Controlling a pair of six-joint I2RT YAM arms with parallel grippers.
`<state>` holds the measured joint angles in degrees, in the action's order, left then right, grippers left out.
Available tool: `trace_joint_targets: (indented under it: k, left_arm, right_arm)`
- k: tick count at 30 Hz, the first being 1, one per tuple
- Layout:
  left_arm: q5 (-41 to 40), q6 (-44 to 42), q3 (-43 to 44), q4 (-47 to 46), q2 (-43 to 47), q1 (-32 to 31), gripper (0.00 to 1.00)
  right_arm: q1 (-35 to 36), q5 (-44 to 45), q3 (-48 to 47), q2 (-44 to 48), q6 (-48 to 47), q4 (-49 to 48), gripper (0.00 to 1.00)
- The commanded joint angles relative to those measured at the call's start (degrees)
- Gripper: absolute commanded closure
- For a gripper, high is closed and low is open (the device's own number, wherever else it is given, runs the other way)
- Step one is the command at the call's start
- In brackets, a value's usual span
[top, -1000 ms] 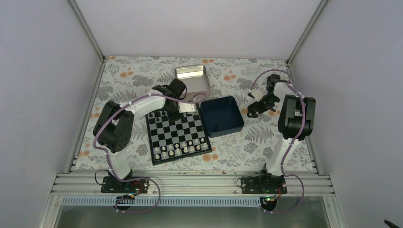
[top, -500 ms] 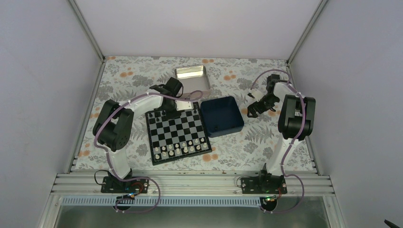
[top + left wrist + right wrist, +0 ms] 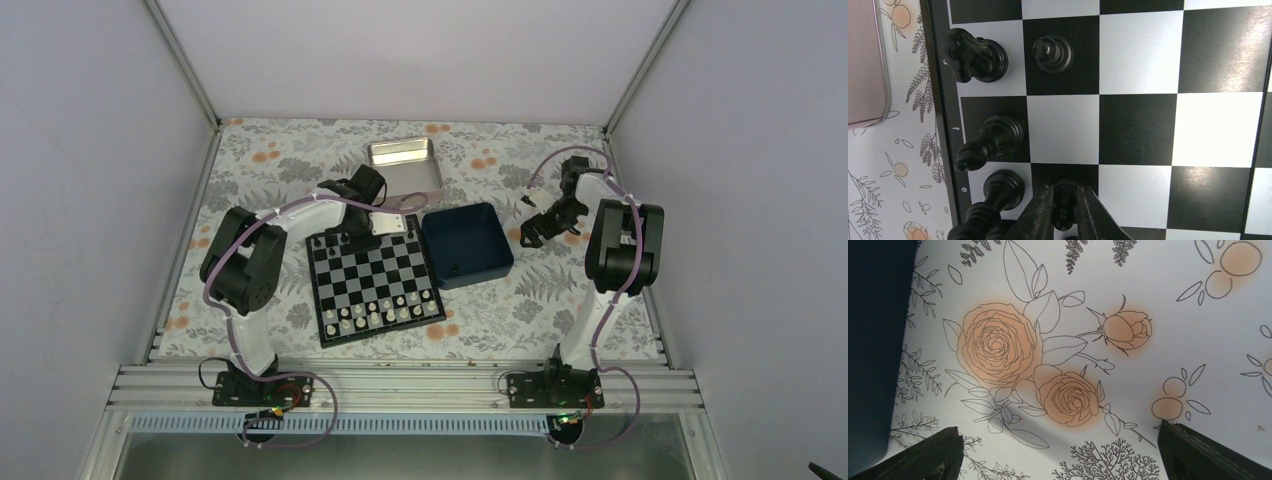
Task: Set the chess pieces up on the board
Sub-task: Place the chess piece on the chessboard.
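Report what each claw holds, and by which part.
The left claw pinches a tiny black chess piece by its upper part, over the black-and-silver checkered board. The right claw stands open above the floral cloth, holding nothing.

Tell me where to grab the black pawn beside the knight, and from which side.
Probably best by its round head, coming straight down from above, since the pawn stands upright. Close across the pair of sides that does not face the knight, which stands close beside it.
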<state>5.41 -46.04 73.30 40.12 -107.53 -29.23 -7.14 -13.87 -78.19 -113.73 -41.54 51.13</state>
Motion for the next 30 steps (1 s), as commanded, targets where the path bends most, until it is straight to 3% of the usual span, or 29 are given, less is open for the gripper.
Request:
trace_joint_targets:
  k: [1,13,20,26,30]
  left_arm:
    - [0.59,-0.55,1.51,0.62,-1.13,0.41,0.87]
    - [-1.09,-1.63,5.66,5.94,1.79,0.41,0.84]
    - [1.09,-3.64,10.97,14.37,3.02,0.24,0.83]
    - [2.55,-3.69,18.83,23.99,3.02,-0.78,0.83]
    - [5.85,-3.02,28.92,27.37,3.79,-1.42,0.83]
  right_arm:
    - [0.11,1.17,1.23,-2.98,0.69,1.89,0.0]
    - [0.15,1.07,1.45,-2.97,0.41,2.05,0.0]
    - [0.15,0.95,1.39,-2.78,0.19,2.18,0.0]
    - [0.13,1.29,1.39,-2.03,-0.02,2.16,0.0]
    - [0.03,1.49,0.13,-0.18,-0.54,2.28,0.0]
